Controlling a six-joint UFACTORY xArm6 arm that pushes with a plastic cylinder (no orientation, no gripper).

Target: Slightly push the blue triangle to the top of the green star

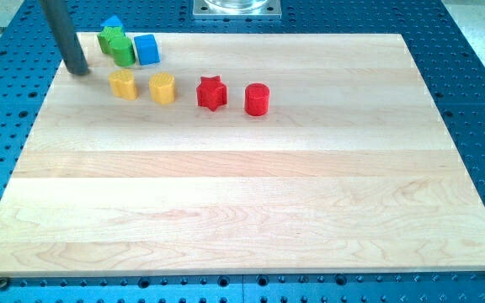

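Observation:
The blue triangle (113, 23) sits at the board's top left edge, partly hidden behind green blocks. A green block (111, 38), which may be the star, touches it from below, and a second green block (124, 53) touches that one lower right. I cannot tell for certain which green block is the star. My tip (79, 70) rests on the board left of this cluster, a short gap from the green blocks, touching nothing.
A blue cube (146, 49) stands right of the green blocks. Below lie a yellow block (124, 84), a yellow hexagon-like block (162, 87), a red star (211, 93) and a red cylinder (257, 99). The wooden board (251, 194) lies on a blue perforated table.

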